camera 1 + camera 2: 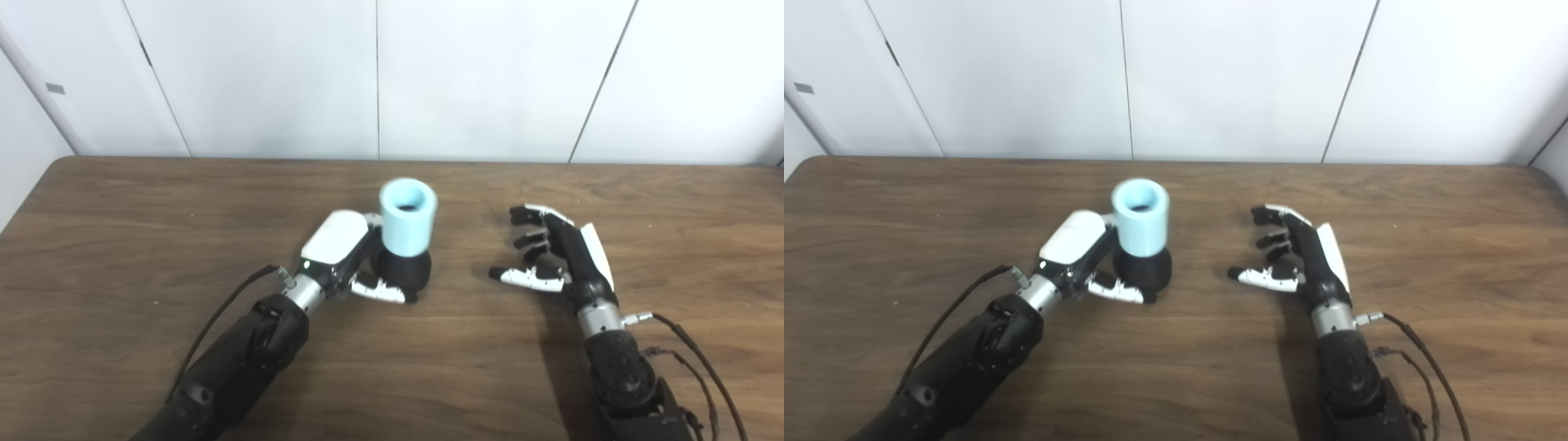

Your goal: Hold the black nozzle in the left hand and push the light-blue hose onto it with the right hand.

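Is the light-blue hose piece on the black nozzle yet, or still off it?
On. The short light-blue hose sits upright atop the rounded black nozzle, which the left robot hand grips; the right robot hand is open, apart.

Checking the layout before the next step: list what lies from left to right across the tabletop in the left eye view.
Left hand gripping the black nozzle, which carries the light-blue hose on top → bare table → open right hand, apart from the assembly.
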### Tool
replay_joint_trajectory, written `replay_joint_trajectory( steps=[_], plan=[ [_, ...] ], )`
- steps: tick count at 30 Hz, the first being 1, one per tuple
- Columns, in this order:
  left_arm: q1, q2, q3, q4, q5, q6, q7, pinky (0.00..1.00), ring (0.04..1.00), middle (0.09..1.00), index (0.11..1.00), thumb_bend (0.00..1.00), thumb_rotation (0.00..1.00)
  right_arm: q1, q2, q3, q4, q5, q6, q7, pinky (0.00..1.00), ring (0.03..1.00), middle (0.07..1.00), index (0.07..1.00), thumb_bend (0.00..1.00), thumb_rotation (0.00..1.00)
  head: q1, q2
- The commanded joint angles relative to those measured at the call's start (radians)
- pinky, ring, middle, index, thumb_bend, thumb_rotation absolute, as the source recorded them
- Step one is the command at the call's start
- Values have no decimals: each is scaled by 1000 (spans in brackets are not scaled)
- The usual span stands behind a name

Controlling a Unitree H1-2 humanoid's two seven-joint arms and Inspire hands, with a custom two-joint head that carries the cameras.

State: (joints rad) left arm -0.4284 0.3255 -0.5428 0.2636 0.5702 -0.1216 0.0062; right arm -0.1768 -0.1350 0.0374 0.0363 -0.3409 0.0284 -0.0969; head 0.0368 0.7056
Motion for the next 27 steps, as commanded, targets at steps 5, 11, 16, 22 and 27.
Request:
replay_joint_trajectory(
  steps=[5, 11, 16, 22, 27],
  plan=[
    [122, 68, 132, -119, -74, 217, -188, 924, 1000, 1000, 1000, 1000, 310, -31, -1, -4, -47, 10, -112, -23, 420, 573, 726, 723, 702, 38, 1, 2],
    [142, 66, 186, -127, -44, 232, -192, 935, 1000, 1000, 998, 943, 235, -30, 3, -13, -55, 18, -128, -28, 437, 552, 708, 715, 708, 52, -10, 5],
    [149, 52, 205, -120, -54, 221, -183, 901, 1000, 993, 986, 932, 223, -28, 1, -20, -55, 14, -127, -33, 450, 548, 702, 709, 715, 51, -2, 3],
    [205, -101, 464, -182, -411, 220, -131, 789, 873, 907, 915, 741, 266, -27, 15, -38, -59, 51, -128, -34, 401, 538, 696, 712, 707, 86, 0, -1],
    [222, -293, 740, -263, -887, 330, -134, 423, 557, 644, 678, 649, 87, -23, 27, -51, -76, 106, -120, -15, 383, 523, 693, 713, 668, 112, 3, -7]
  ],
)
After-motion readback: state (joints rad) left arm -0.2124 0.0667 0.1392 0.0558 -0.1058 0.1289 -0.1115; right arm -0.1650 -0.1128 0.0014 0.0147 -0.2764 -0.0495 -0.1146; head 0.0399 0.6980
